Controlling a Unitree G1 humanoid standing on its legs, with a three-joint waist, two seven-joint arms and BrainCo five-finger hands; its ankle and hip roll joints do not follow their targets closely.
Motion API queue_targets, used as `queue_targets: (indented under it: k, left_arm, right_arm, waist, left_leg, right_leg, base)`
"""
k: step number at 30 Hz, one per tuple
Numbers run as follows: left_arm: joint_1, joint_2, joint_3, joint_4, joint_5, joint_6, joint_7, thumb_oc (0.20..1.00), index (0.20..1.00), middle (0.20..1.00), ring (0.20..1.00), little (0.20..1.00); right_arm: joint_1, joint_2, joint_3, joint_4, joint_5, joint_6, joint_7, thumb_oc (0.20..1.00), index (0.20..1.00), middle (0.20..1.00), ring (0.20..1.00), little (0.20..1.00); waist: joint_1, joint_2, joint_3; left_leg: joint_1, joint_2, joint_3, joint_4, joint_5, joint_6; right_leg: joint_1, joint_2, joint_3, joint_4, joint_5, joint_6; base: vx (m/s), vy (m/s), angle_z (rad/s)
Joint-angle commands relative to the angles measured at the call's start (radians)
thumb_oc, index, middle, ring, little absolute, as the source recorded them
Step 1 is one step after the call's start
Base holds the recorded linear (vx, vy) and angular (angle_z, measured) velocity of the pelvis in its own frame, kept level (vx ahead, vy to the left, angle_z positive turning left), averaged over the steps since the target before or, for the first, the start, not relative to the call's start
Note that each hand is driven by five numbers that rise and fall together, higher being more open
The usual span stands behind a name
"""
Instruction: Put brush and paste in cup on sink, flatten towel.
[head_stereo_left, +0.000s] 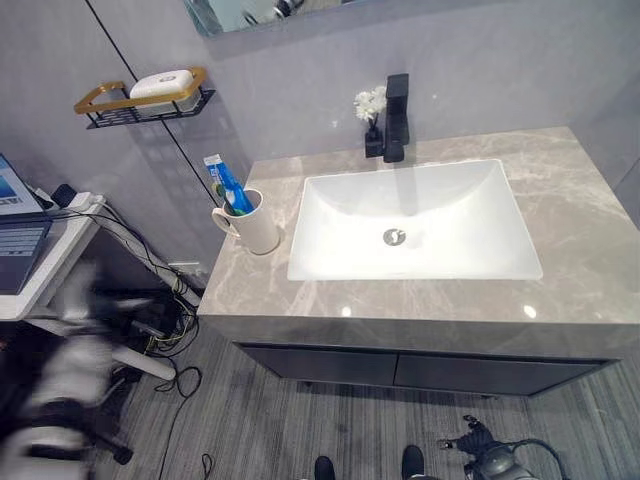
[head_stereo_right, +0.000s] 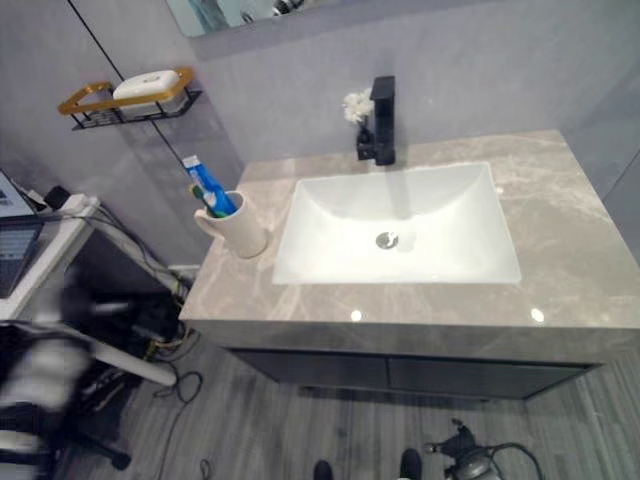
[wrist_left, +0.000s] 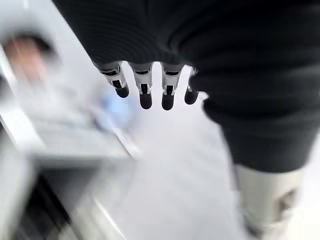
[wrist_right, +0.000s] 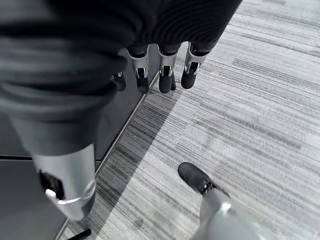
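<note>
A white cup (head_stereo_left: 255, 228) stands on the grey marble counter (head_stereo_left: 585, 235), just left of the white sink basin (head_stereo_left: 420, 185). A blue toothpaste tube (head_stereo_left: 226, 184) and a toothbrush (head_stereo_right: 201, 196) stick up out of the cup. My left hand (wrist_left: 145, 92) hangs low at the left, blurred, near a side table; its fingers are relaxed and hold nothing. My right hand (wrist_right: 167, 75) hangs over the floor beside the dark cabinet front, fingers relaxed and empty. It also appears at the lower right in the left eye view, right hand (head_stereo_left: 482, 450).
A black faucet (head_stereo_left: 396, 120) and a small vase of white flowers (head_stereo_left: 370, 103) stand behind the basin. A gold and black wall shelf (head_stereo_left: 105, 100) carries a white item (head_stereo_left: 160, 85). A white side table with a laptop (head_stereo_left: 15, 235) stands to the left, with cables beneath it.
</note>
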Motion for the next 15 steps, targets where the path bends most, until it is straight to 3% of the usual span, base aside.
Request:
queue_targets:
  k: [1, 5, 15]
  left_arm:
    - [-0.053, 0.05, -0.027, 0.03, 0.068, -0.053, -0.045, 1.0, 1.0, 1.0, 1.0, 1.0]
    - [-0.046, 0.005, -0.039, -0.09, 0.019, -0.076, -0.079, 1.0, 1.0, 1.0, 1.0, 1.0]
    - [-0.016, -0.018, -0.057, -0.108, -0.013, -0.083, -0.118, 1.0, 1.0, 1.0, 1.0, 1.0]
  right_arm:
    - [-0.034, 0.02, 0.013, 0.045, -0.02, 0.009, -0.024, 1.0, 1.0, 1.0, 1.0, 1.0]
    - [-0.029, 0.025, 0.007, 0.05, -0.021, 0.012, -0.031, 1.0, 1.0, 1.0, 1.0, 1.0]
    - [-0.039, 0.023, 0.006, 0.048, -0.009, 0.011, -0.038, 1.0, 1.0, 1.0, 1.0, 1.0]
  waist:
    - [-0.047, -0.066, -0.018]
    - [-0.047, -0.074, -0.022]
    - [-0.039, -0.082, -0.029]
  left_leg:
    - [-0.015, 0.042, 0.058, 0.014, 0.036, -0.058]
    - [-0.011, 0.042, 0.048, 0.014, 0.035, -0.06]
    - [-0.018, 0.048, 0.034, 0.014, 0.045, -0.063]
  right_leg:
    - [0.087, -0.066, 0.036, 0.004, -0.084, 0.066]
    - [0.098, -0.064, 0.03, 0.004, -0.09, 0.063]
    - [0.1, -0.056, 0.026, 0.001, -0.093, 0.055]
  base:
    - [0.01, -0.023, -0.08]
    - [0.0, -0.013, 0.02]
    - [-0.01, -0.024, 0.07]
